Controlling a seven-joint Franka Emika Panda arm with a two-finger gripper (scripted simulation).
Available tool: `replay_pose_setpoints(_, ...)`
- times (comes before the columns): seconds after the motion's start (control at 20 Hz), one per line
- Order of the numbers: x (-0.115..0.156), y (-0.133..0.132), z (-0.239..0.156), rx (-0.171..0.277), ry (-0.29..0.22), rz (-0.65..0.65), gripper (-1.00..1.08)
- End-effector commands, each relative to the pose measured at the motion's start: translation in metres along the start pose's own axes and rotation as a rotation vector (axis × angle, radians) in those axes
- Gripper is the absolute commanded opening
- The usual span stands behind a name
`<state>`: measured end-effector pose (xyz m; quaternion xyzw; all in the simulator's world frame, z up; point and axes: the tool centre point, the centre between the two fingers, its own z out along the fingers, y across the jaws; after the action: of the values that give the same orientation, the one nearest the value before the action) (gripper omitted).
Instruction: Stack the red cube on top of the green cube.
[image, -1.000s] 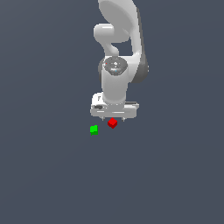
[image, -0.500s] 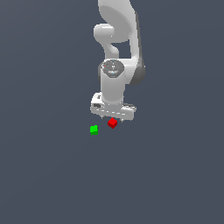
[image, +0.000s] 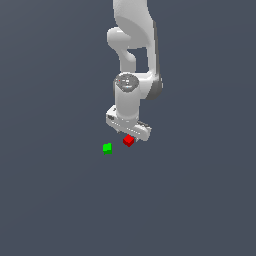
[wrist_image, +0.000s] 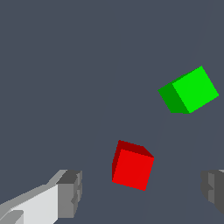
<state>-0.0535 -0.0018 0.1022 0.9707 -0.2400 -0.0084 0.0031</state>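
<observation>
Filling the upper middle of the exterior view, one white Franka Panda arm (image: 132, 75) reaches down from the top edge over a plain, dark grey-blue floor (image: 50, 200). Its gripper (image: 128, 133) hangs just above centre frame, tilted, with the wide white hand body facing the camera.

In the wrist view the two grey fingers (wrist_image: 70, 192) stand wide apart at the lower corners of the frame, one on its white mount at lower left, the other only partly in frame at the lower right edge. They grip nothing; the jaws are fully spread, with open floor on either side of the cube between them.

One red cube (image: 128, 141) sits on the floor directly under the gripper, just below centre frame in the exterior view. In the wrist view the red cube (wrist_image: 132, 166) lies between the fingers, clear of both, closer to the lower-left one. It is plain and bright red, with a darker shaded top edge, and turned slightly askew.

One green cube (image: 107, 148) rests on the floor near the red one, toward the exterior view's left and slightly lower in frame. The two are apart, not touching. In the wrist view the green cube (wrist_image: 189, 90) shows at upper right, bright green with one darker side, also rotated.
</observation>
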Motion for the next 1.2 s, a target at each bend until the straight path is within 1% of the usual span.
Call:
replay_pose_setpoints(0.0,-0.005,0.002,0.008,0.003,0.004,0.069,1.0)
replay_pose_setpoints(0.3,-0.015,0.005,0.022,0.008,0.01,0.189,1.0)
replay_pose_setpoints(0.55,-0.019,0.006,0.029,0.01,0.013,0.249,1.0)
replay_pose_setpoints(0.8,-0.021,0.005,0.032,0.012,0.013,0.273,1.0)
replay_pose_setpoints(1.15,-0.021,0.005,0.04,0.011,0.013,0.269,1.0)
